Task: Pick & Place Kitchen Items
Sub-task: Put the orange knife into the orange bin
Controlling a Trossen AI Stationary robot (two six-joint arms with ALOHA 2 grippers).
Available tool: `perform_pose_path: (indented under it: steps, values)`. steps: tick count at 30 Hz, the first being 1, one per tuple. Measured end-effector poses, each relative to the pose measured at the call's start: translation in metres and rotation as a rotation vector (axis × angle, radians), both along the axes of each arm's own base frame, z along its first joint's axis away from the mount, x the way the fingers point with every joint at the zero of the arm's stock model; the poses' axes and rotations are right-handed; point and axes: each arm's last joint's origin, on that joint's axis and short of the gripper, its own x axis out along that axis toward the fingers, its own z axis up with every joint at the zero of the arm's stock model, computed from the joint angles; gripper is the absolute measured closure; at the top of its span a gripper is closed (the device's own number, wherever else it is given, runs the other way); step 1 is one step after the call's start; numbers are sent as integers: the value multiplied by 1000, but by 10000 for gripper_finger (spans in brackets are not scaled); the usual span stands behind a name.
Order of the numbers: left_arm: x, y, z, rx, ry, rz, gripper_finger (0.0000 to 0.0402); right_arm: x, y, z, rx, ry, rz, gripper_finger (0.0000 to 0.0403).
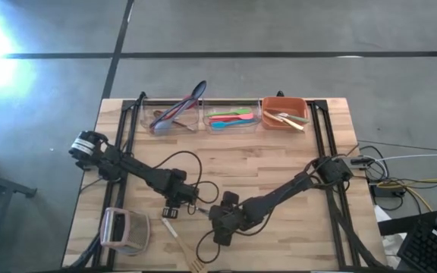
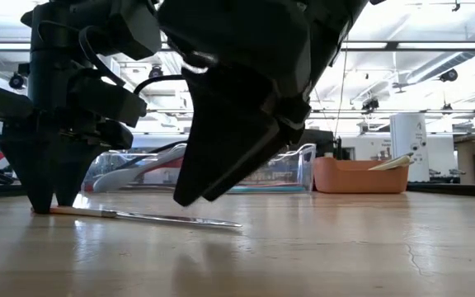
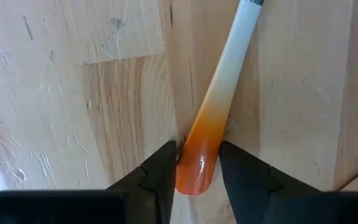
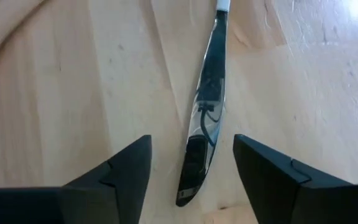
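**Item in hand** – a metal-bladed utensil [image 3: 229,81] with a handle shading from orange to white. It lies flat on the wooden table [image 1: 279,163], near the front edge and between the two arms. In the low view it rests full length on the boards.

**Left gripper** [image 3: 197,180] – we find it down at the table, its two fingers pressed against either side of the handle's orange end. It is clamped on the metal-bladed utensil, which is not yet lifted.

**Right gripper** [image 4: 191,168] – just beside the left gripper, poised over the shiny blade. Its jaws are spread wide to either side, touching nothing and holding nothing.

**Elsewhere**
- A wooden slotted turner [image 1: 182,246] lies loose at the front edge.
- A boxy pinkish-white object [image 1: 124,230] sits at the front left.
- Two clear bins [image 1: 144,121] and an orange bin [image 1: 283,101] stand along the far edge, already stocked with utensils.

**Step, as we judge it** – the pick. The left arm has its grip and the right stands clear.

**Next move, as we judge it**
- Lift straight up while keeping the blade level.
- Steer clear of the right arm's fingers.
- Carry the utensil across to a far bin.

The wooden slotted turner remains to be fetched.
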Motion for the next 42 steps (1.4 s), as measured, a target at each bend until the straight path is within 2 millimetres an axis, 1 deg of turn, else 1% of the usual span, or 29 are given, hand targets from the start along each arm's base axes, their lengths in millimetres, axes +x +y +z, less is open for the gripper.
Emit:
perform_pose_path:
  steps: [9, 26, 31, 38, 42]
  values:
    - [0, 0, 0, -2, 0, -1, 276, 1, 0, -11, -24, 24, 24, 156]
    - [0, 0, 0, -12, 4, -1, 276, 0, 0, -13, -63, 24, 30, 168]
    - [0, -1, 0, -28, 10, -10, 282, 1, -2, -16, -65, 30, 25, 179]
    - [0, -1, 0, -43, 16, -20, 304, 2, -2, -18, -64, 33, 25, 205]
    - [-1, -2, 1, -61, 20, -30, 307, 2, -2, -18, -65, 35, 25, 219]
